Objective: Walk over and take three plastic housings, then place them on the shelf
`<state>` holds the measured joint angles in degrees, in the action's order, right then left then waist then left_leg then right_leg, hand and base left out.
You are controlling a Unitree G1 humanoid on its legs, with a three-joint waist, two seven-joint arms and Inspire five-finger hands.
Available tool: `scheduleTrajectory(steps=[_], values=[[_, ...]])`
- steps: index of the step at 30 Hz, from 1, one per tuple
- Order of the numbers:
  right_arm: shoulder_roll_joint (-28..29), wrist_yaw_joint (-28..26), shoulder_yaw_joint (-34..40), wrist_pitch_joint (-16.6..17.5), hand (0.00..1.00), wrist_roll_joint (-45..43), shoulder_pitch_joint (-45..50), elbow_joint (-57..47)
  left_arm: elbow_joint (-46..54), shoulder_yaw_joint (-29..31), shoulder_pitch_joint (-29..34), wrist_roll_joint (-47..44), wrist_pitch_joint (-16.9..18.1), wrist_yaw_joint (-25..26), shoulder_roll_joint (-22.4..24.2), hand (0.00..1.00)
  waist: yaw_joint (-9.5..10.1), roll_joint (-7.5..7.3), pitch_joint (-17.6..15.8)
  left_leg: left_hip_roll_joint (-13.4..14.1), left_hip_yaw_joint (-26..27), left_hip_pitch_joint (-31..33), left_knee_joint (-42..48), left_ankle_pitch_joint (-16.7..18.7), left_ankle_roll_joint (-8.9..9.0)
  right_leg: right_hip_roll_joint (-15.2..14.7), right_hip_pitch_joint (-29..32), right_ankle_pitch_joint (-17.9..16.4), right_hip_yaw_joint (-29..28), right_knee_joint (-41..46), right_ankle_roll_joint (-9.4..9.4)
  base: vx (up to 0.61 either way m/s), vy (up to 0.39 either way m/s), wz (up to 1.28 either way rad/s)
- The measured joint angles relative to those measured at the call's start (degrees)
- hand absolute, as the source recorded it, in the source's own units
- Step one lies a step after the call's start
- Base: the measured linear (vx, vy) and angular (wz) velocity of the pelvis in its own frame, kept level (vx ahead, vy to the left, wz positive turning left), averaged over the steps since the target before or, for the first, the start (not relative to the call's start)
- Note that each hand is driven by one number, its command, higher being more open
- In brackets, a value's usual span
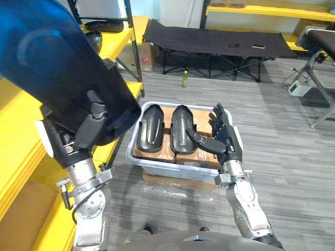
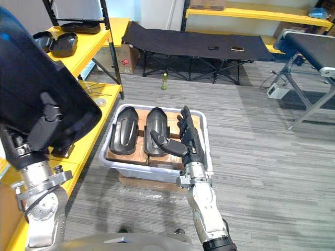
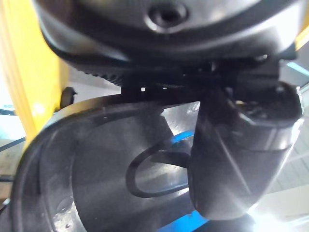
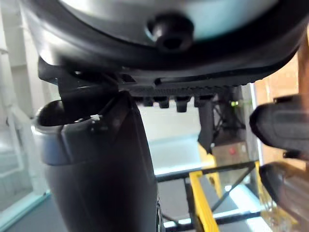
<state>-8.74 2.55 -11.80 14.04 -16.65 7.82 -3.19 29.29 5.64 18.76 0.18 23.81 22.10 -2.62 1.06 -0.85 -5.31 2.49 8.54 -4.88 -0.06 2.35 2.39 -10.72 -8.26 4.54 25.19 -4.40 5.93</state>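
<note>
The yellow shelf [image 1: 18,151] is running along the robot's left side. The left hand [image 1: 86,128] is gripping a big dark housing [image 1: 52,63] above it, thumb pressed into the shell. A grey bin [image 1: 178,171] on the floor is holding cardboard boxes [image 1: 157,154], with the left housing [image 1: 150,128] and right housing [image 1: 183,128] lying on them, long axes pointing away. The right hand [image 1: 225,141] is hovering over the bin, released, fingers straight, with the right housing just to its left and nearer this hand.

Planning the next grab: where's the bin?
In both eye views the grey bin sits centre, right of the yellow shelf, right hand over its right side.
</note>
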Motion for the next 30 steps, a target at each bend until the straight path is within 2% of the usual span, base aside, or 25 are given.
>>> scheduleTrajectory(steps=[4, 6, 8, 11, 13, 16, 17, 18, 19, 20, 22, 25, 27, 29, 30], values=[[0.08, -2.44, -0.93, -2.05, 1.00, -0.01, -2.33, 0.01, 4.13, 3.90, 2.77, 1.23, 0.06, -2.19, 0.58, 0.00, 3.11, -0.43, -0.31, -0.55, -5.23, 1.72, 0.34, -0.71, 0.02, -0.10, -1.58, -0.69, 5.31, 0.01, 0.36, 0.00, -0.012, 0.63], [0.06, -3.00, -1.58, -2.59, 1.00, 0.01, -3.33, 0.04, 4.82, 5.36, 4.30, 0.92, 0.09, -3.38, 0.62, 0.00, 4.01, -0.58, -0.44, -0.81, -7.06, 2.50, 0.76, -0.90, -0.02, -0.10, -2.08, -0.80, 6.90, 0.01, 0.39, 0.01, -0.015, 0.56], [0.05, -3.55, -2.79, -3.21, 1.00, 0.08, -6.09, 0.45, 5.00, 7.29, 6.80, -3.93, 1.50, -7.85, 1.00, 0.00, 6.17, -0.88, -1.20, -1.07, -8.76, 2.71, 0.84, -1.15, 0.01, -0.13, -2.90, -0.89, 8.66, 0.06, 0.32, 0.00, -0.002, 0.45], [0.51, -3.75, -4.09, -3.25, 1.00, 0.15, -9.19, 0.85, 5.00, 8.48, 8.95, -10.90, 3.03, -13.24, 2.73, 0.00, 7.60, -1.61, -1.40, -1.46, -10.37, 3.56, 0.94, -1.54, -0.08, -0.33, -2.87, -1.32, 9.75, 0.56, 0.11, 0.00, 0.015, 0.30], [0.64, -4.26, -4.68, -3.27, 1.00, 0.00, -9.85, 1.07, 5.00, 8.59, 9.17, -12.11, 3.38, -14.79, 2.77, 0.00, 8.36, -1.85, -1.63, -1.58, -11.16, 3.82, 1.33, -1.60, -0.11, -0.55, -2.93, -1.84, 10.39, 1.50, 0.05, 0.00, 0.015, 0.28], [0.45, -6.08, -4.67, -3.89, 1.00, -0.08, -9.81, 1.45, 5.00, 8.36, 9.05, -12.01, 3.73, -17.41, 2.67, 0.00, 7.80, -1.68, -2.26, -1.98, -12.60, 6.00, 3.92, -1.62, -0.12, -1.03, -3.26, -2.89, 12.68, 3.42, -0.16, -0.03, 0.022, 0.48], [0.36, -6.32, -4.54, -4.28, 1.00, 0.04, -9.64, 1.54, 5.01, 8.35, 8.69, -12.04, 3.74, -18.94, 2.47, 0.00, 6.86, -1.57, -2.41, -1.97, -11.56, 7.27, 4.12, -0.99, 0.20, -1.23, -3.74, -3.19, 14.68, 3.60, 0.20, -0.08, 0.029, 0.75], [0.41, -6.36, -4.36, -4.62, 1.00, 0.04, -9.46, 1.55, 5.00, 8.34, 8.36, -12.04, 3.74, -19.62, 2.09, 0.00, 6.44, -1.59, -2.66, -1.08, -8.47, 7.76, 4.37, 0.37, -0.83, -1.45, -4.20, -3.39, 16.20, 3.60, 0.49, -0.10, 0.026, 1.11], [-0.14, -6.33, -3.42, -4.72, 1.00, 0.46, -8.52, 1.15, 4.95, 8.13, 7.40, -12.60, 3.78, -21.97, 1.56, 0.00, 5.09, -1.11, -3.08, 1.27, -1.43, 8.98, 5.80, 0.22, -0.83, -1.39, -4.83, -3.44, 19.20, 3.99, 0.51, -0.07, 0.034, 1.24], [-0.63, -6.26, -2.05, -4.72, 1.00, 0.51, -7.43, 1.14, 4.95, 7.10, 6.53, -13.64, 4.36, -24.27, 0.85, 0.00, 4.38, -0.23, -3.46, 2.68, 2.47, 9.87, 6.22, -0.88, -0.59, -1.77, -4.88, -4.19, 21.02, 5.15, 0.65, -0.06, 0.051, 1.29], [-0.80, -6.20, 0.09, -4.74, 1.00, 0.45, -5.94, 1.32, 4.96, 5.60, 5.25, -13.99, 5.68, -25.32, -0.06, 0.00, 4.72, 0.70, -4.12, 1.98, 1.83, 10.18, 5.25, -3.34, -0.53, -2.77, -4.60, -4.89, 21.03, 6.20, 1.07, -0.03, 0.106, 0.63], [0.59, -8.16, -0.75, -4.89, 1.00, -3.15, -5.85, 1.73, 4.95, 6.05, 5.50, -13.63, 6.30, -24.21, -0.10, 0.00, 5.04, 1.28, -4.57, 1.09, 3.96, 8.27, 3.07, -4.08, -0.93, -4.67, -3.96, -4.88, 19.17, 8.10, 1.08, -0.01, 0.129, -0.23], [2.51, -10.17, -1.60, -4.60, 1.00, -7.01, -5.89, 1.62, 4.95, 5.64, 5.27, -13.25, 6.31, -24.27, -0.42, 0.00, 4.36, 1.26, -4.54, 0.22, 4.79, 7.36, 1.62, -3.84, -1.11, -5.95, -3.55, -5.53, 18.41, 9.44, 0.32, -0.01, 0.104, -0.12], [3.92, -10.84, -1.69, -3.85, 1.00, -7.24, -5.74, 1.02, 4.85, 3.46, 4.23, -13.36, 6.30, -25.43, -2.34, 0.00, 3.09, 1.16, -4.50, -0.65, 3.21, 8.47, 0.75, -4.40, -1.87, -6.29, -1.89, -7.49, 15.55, 10.97, -2.45, -0.01, 0.073, 0.35], [4.05, -10.84, -1.70, -3.30, 1.00, -7.36, -5.72, 1.01, 4.73, 2.64, 3.51, -13.36, 6.30, -25.87, -3.02, 0.00, 2.91, 1.11, -4.50, -0.92, 2.39, 8.88, 0.51, -4.67, -2.00, -6.23, -1.56, -7.82, 14.72, 11.04, -2.71, 0.00, 0.059, 0.62]])
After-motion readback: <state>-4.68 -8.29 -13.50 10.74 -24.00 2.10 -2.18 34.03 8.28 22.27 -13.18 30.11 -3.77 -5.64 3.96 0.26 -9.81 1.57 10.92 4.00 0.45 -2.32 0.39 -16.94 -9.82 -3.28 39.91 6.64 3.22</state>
